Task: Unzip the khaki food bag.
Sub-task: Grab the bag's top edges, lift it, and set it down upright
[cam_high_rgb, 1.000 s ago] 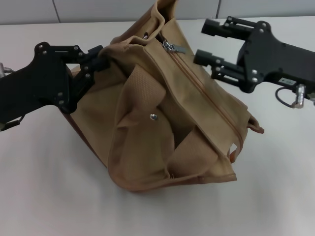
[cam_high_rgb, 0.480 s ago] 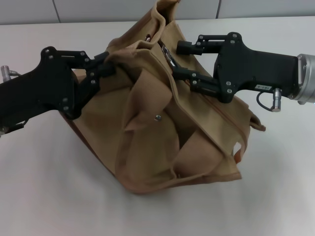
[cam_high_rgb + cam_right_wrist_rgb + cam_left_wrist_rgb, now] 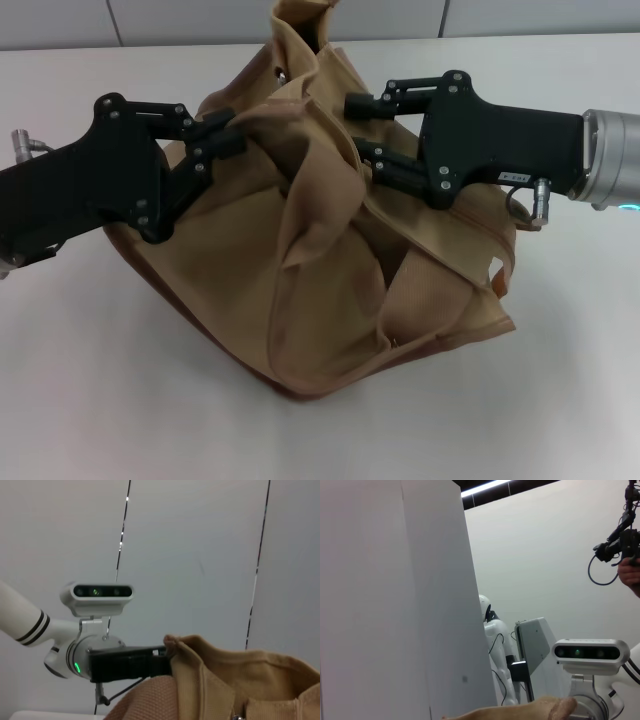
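The khaki food bag (image 3: 330, 270) sits crumpled on the white table (image 3: 110, 380), its top leaning away from me. My left gripper (image 3: 222, 140) is shut on the fabric at the bag's upper left edge. My right gripper (image 3: 362, 128) is at the bag's top from the right, its fingers apart on either side of a fold of fabric. The zipper and its silver pull are hidden behind folds and the right fingers. The bag's tan fabric also shows in the right wrist view (image 3: 225, 680) and the left wrist view (image 3: 530, 711).
A folded corner of the fabric sticks up at the bag's far end near the table's back edge. The table surface stretches wide in front of the bag and to both sides. The left gripper also shows in the right wrist view (image 3: 130, 662).
My right gripper moved left onto the bag's top and now covers the zipper pull. The bag's top was pushed left and away and has crumpled more. The left gripper kept its hold.
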Controlling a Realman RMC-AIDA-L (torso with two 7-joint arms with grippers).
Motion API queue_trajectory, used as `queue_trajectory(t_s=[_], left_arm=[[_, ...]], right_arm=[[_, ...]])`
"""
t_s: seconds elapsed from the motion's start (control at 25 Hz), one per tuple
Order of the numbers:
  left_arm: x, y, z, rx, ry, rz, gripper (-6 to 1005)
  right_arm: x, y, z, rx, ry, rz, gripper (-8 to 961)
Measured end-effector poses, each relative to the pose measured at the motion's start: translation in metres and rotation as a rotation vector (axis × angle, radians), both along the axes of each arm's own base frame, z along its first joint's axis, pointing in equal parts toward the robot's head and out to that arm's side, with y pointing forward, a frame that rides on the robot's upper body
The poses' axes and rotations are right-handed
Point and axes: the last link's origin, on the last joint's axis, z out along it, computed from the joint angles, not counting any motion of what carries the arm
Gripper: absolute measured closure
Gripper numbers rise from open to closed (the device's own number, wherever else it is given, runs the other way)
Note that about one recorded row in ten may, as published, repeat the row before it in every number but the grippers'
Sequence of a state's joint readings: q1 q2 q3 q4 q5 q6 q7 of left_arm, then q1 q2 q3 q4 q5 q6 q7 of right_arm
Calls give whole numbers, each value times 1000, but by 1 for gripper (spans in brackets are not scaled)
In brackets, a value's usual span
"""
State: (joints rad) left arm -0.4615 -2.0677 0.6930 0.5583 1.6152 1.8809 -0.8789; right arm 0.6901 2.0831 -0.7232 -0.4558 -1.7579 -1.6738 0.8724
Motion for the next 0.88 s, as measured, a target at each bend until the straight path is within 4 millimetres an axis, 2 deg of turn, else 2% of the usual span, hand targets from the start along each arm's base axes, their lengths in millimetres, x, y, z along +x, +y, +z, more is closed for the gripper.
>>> queue_trajectory(t_s=[0.2, 0.64, 0.88], left_arm=[[5, 0, -3, -18, 3, -25, 936], [6, 2, -5, -11, 4, -30, 936], [6, 2, -6, -8, 1, -27, 936]], right_arm=[[1, 1, -6, -10, -5, -22, 519], [0, -4, -7, -60, 25, -44, 875], [2, -8, 1, -86, 48, -49, 923]])
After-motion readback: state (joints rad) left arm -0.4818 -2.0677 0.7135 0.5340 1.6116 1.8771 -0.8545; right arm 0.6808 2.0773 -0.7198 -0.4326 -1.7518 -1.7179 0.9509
